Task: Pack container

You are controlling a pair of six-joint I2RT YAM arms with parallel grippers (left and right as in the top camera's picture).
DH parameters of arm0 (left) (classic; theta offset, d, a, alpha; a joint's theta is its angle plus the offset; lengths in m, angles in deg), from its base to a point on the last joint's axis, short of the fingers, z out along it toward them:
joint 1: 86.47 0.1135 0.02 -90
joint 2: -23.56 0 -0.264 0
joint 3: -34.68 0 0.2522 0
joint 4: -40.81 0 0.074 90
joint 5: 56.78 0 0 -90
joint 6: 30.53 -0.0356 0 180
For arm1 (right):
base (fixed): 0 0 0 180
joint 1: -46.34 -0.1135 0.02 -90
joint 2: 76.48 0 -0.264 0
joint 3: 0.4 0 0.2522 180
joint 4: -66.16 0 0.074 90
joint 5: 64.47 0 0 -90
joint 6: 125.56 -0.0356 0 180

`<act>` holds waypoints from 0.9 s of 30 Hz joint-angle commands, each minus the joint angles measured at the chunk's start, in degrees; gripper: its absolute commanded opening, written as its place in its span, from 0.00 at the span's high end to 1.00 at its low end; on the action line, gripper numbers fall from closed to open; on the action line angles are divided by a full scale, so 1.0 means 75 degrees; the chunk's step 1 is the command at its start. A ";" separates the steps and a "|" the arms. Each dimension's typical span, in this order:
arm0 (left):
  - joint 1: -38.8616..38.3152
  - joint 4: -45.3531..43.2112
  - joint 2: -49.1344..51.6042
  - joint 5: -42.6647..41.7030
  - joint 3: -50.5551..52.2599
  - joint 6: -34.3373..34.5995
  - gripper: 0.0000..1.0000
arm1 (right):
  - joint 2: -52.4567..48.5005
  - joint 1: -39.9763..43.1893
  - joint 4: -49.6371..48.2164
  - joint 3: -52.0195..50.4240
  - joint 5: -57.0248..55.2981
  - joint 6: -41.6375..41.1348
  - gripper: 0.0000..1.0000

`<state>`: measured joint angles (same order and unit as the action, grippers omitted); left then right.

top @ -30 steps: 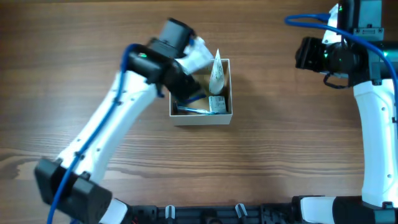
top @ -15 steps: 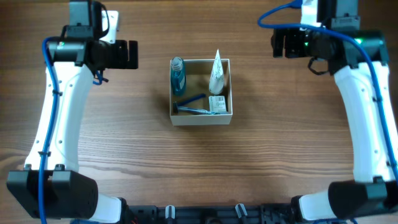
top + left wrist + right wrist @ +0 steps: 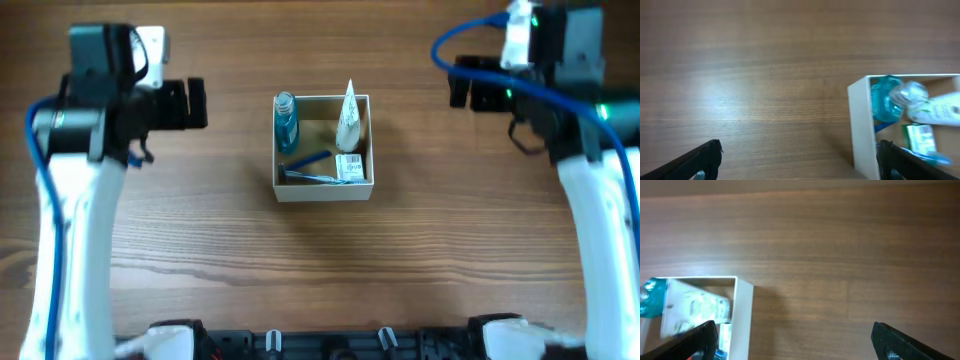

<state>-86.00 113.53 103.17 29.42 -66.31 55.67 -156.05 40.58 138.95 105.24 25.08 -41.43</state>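
Container (image 3: 322, 192) noted at table (image 3: 400, 250) centre, nearer far edge; blue bottle (image 3: 286, 118), white tube (image 3: 348, 115) and small box (image 3: 349, 167) seen inside. Left gripper (image 3: 197, 104) and right gripper (image 3: 459, 88) recorded spread wide, empty, well apart from it.

It seems to be a robotics lab or a test station — two white robot arms, the left arm (image 3: 70, 230) and the right arm (image 3: 600, 230), stand at a wood-grain table (image 3: 320, 270), with blue cables (image 3: 468, 26) along them and a black mounting rail (image 3: 330, 345) at the near edge.

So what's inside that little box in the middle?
The container holds a blue bottle, a white tube, a small packet and a blue stick-like item. Anything beneath them is hidden.
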 commanded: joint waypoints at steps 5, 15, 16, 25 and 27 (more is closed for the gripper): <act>-0.0006 -0.0775 -0.3281 -0.0271 0.2250 0.0015 0.00 | 0.3439 -0.0026 -0.1469 -0.3590 -0.0207 -0.0353 0.00; -0.0006 -0.1084 -0.6694 0.0082 0.4351 0.0577 0.00 | 0.6577 -0.0023 -0.1950 -0.6190 -0.0600 -0.0216 0.01; -0.0006 -0.1087 -0.6738 -0.0122 0.4351 0.0574 0.00 | 0.6595 -0.0023 -0.1906 -0.6219 -0.0557 -0.0245 0.00; -0.0006 -0.0414 -0.6749 -0.0291 0.4351 0.0571 0.00 | 0.6347 -0.0023 -0.1588 -0.6219 -0.0539 -0.0239 0.00; -0.0006 -0.0219 -0.6749 -0.0291 0.4351 0.0571 0.00 | 0.6298 -0.0023 -0.1580 -0.6219 -0.0542 -0.0239 0.00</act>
<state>-86.00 110.25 52.70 29.01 -34.00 59.00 -107.94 40.58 126.84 59.05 22.44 -43.25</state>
